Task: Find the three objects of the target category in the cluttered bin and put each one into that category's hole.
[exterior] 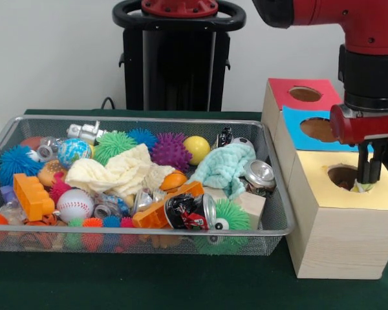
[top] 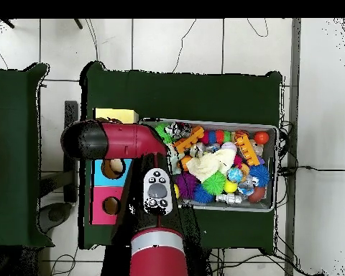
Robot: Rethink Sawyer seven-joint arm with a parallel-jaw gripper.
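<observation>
The wire mesh bin [exterior: 142,234] sits on the green table, full of toys. My gripper [exterior: 368,181] hangs straight down over the hole [exterior: 341,174] in the yellow top of the wooden box [exterior: 339,239]. Its fingers stand close together, tips at the hole's right rim. A small pale cloth piece [exterior: 361,188] with faint colour specks shows at the tips, down in the hole. I see no confetti cloth in the bin. In the overhead view the arm [top: 114,140] hides the gripper and most of the yellow top [top: 116,115]; the bin [top: 204,122] lies to the right.
In the bin lie a plain cream cloth [exterior: 119,171], a mint-green cloth [exterior: 226,165], spiky balls, a baseball [exterior: 74,203], cans and orange bricks. The blue-topped box [exterior: 304,132] and the red-topped box [exterior: 281,90] stand behind the yellow one.
</observation>
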